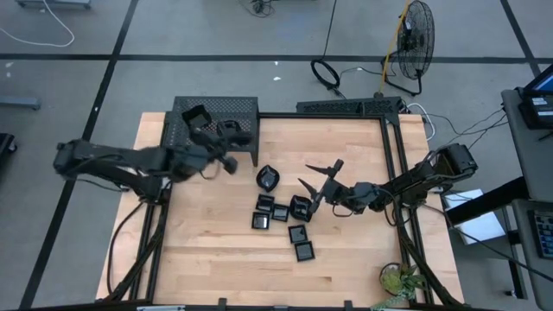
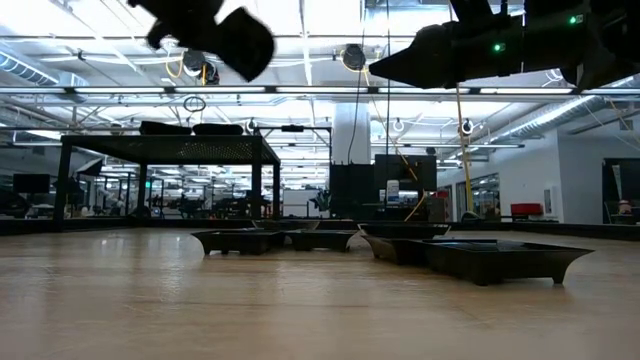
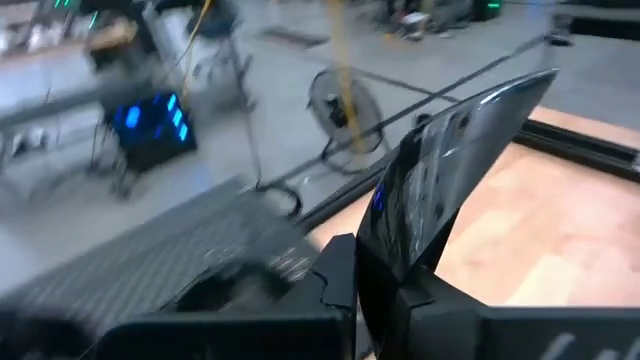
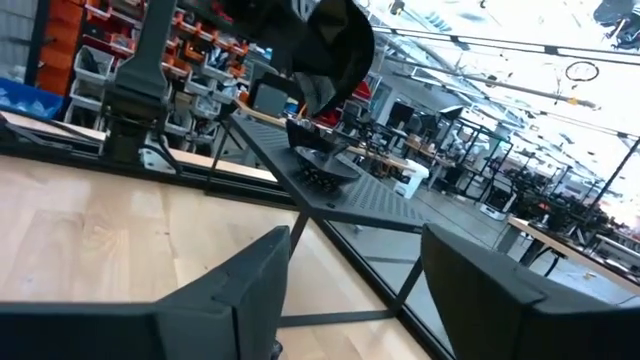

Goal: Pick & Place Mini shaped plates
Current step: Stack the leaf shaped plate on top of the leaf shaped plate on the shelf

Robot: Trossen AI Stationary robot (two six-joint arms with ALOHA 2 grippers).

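Observation:
Several small glossy black plates (image 1: 280, 212) lie flat on the wooden table's middle; the low view shows them as shallow dishes (image 2: 490, 260). My left gripper (image 1: 226, 162) is shut on one mini plate (image 3: 450, 170) and hangs in the air beside the black mesh rack (image 1: 216, 117), above the table. The rack carries at least one plate (image 3: 240, 285). My right gripper (image 1: 317, 180) stands open just right of the plates on the table, raised clear of it, with nothing between its fingers (image 4: 250, 290). My left gripper pinches the plate by one edge (image 3: 385, 270) between its two fingers. The plate stands on edge in the hold and sticks out well past the fingertips. It is lifted clear of the table and the rack.
A black frame (image 1: 393, 147) runs along the table's far and right edges. A green plant (image 1: 399, 281) sits at the near right corner. Bare wood lies along the near side and the left half of the table.

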